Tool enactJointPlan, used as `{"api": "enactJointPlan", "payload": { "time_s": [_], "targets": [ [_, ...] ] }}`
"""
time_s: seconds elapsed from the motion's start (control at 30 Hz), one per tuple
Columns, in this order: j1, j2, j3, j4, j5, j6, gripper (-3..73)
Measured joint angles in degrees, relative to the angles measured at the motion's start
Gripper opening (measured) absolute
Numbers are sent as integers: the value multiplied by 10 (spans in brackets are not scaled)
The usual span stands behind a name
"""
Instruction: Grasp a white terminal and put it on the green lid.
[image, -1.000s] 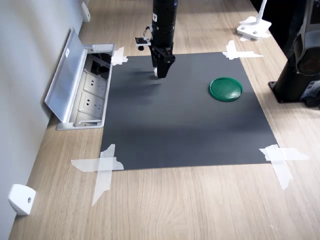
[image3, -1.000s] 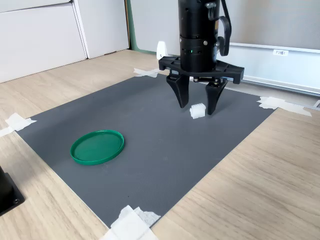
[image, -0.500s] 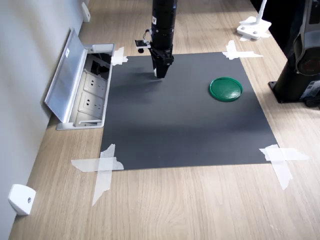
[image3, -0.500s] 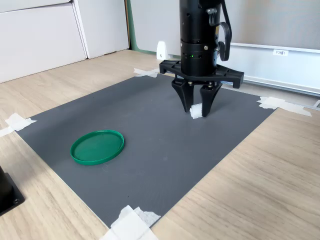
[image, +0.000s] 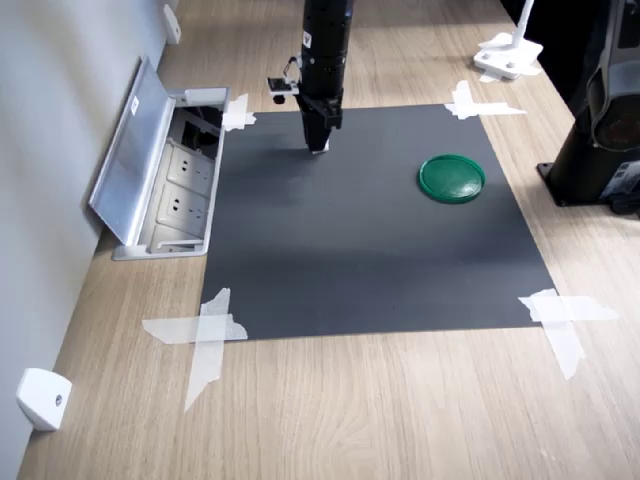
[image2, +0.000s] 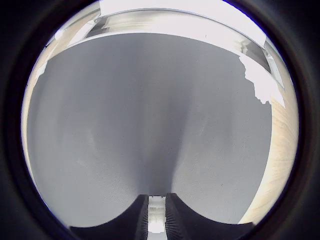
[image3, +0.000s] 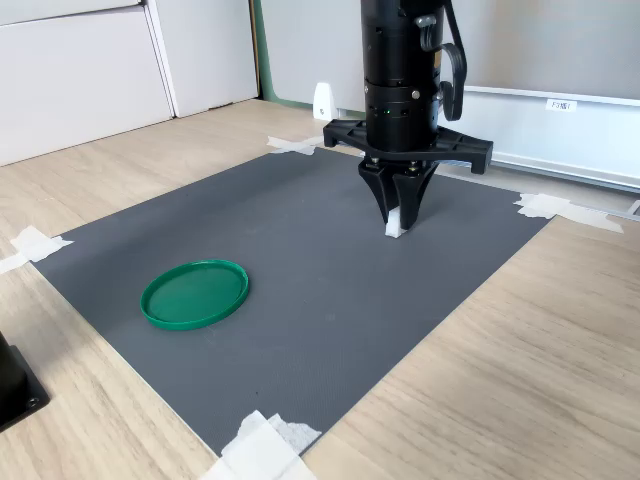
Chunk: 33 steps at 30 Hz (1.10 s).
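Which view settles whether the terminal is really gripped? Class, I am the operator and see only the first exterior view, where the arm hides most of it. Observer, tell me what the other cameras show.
Observer: In the wrist view the white terminal sits squeezed between the two dark fingers.
Operator: Is the piece off the mat?
Observer: In the second exterior view the gripper has the terminal's lower end at the grey mat; I cannot tell whether it touches.
Operator: Is the path to the lid free?
Observer: In the second exterior view the green lid lies flat towards the second exterior view's left, with bare mat between it and the gripper.
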<state>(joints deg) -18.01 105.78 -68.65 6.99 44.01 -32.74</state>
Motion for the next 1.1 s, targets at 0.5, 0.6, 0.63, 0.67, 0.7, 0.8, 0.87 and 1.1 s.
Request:
{"api": "enactJointPlan", "payload": {
  "time_s": [0.5, 0.6, 0.63, 0.67, 0.7, 0.8, 0.87, 1.1],
  "targets": [
    [42, -129, 32, -8, 112, -52, 86],
    [76, -162, 65, -11, 114, -55, 86],
    [87, -174, 78, -11, 114, -56, 86],
    [96, -187, 92, -11, 114, -56, 86],
    [102, -196, 104, -11, 114, -56, 86],
    [115, -231, 151, -11, 113, -57, 86],
    [116, -251, 183, -12, 108, -60, 86],
    [116, -308, 285, -33, 94, -103, 86]
  ]
}}
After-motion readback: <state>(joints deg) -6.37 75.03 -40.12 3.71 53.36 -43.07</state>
